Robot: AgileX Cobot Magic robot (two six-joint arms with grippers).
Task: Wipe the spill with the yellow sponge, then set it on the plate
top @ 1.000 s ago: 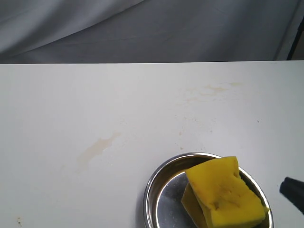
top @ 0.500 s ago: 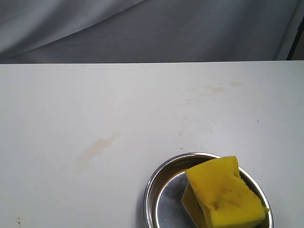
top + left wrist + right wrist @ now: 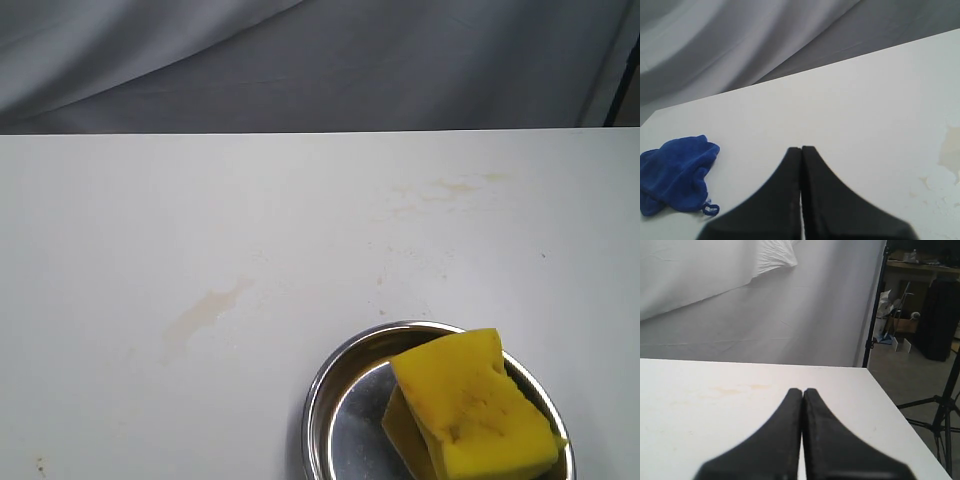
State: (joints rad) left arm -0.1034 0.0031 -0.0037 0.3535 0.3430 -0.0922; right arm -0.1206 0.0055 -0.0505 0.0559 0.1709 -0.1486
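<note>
stock: bright yellow foam sponge (image 3: 470, 405) in round steel plate (image 3: 322, 400) | pale tan smear (image 3: 205, 312) at plate's 10 o'clock | left tool (image 3: 801, 150), right tool (image 3: 803, 390) clenched, empty | judged: re-wipe residue lightly

Yellow sponge (image 3: 470, 405): soft porous foam, matt. Plate (image 3: 345, 420): shiny polished steel. Table (image 3: 200, 220): smooth matt white w/ dull tan smear (image 3: 205, 315). Backdrop (image 3: 300, 60): creased grey cloth. Blue rag (image 3: 675, 180): fuzzy fabric.

Near right of bench (image 3: 120, 220): plate (image 3: 345, 425) with sponge (image 3: 470, 405) in it, toward its right side. Left of plate, slightly farther: spill (image 3: 205, 312).
</note>
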